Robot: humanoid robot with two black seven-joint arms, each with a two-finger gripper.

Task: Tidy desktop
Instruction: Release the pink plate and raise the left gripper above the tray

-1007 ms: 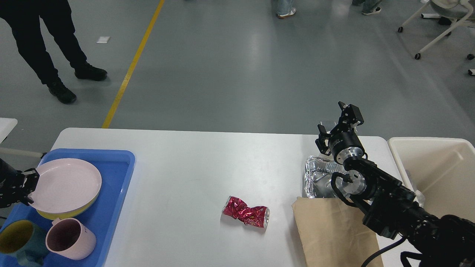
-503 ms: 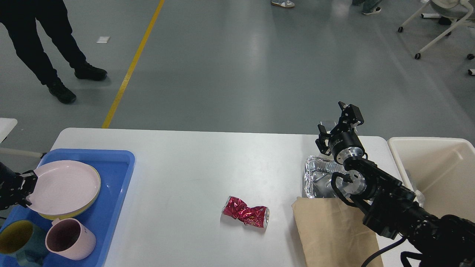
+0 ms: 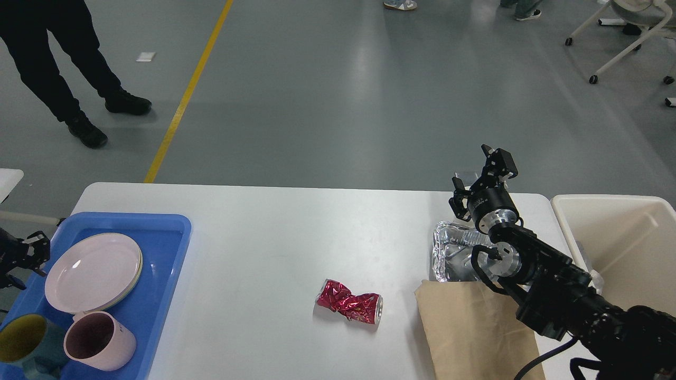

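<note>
The white desktop [image 3: 290, 232] carries a crushed red can [image 3: 350, 307] near its front middle. A crumpled foil container [image 3: 453, 256] and a brown paper bag [image 3: 472, 332] lie at the right. My left gripper [image 3: 33, 253] is open and empty at the blue tray's left edge, just left of the pink plate [image 3: 92, 272]. The plate lies flat in the tray on another plate. My right gripper [image 3: 481, 170] is open and empty, raised above the table's far right, over the foil container.
The blue tray [image 3: 166, 248] at the left also holds a pink mug [image 3: 97, 340] and a teal mug [image 3: 24, 345]. A beige bin [image 3: 628, 211] stands beside the table's right edge. A person's legs [image 3: 63, 79] stand on the floor beyond.
The pink plate went from tilted in my left gripper to lying flat in the tray. The left gripper let go and drew back to the left. The right arm has not moved.
</note>
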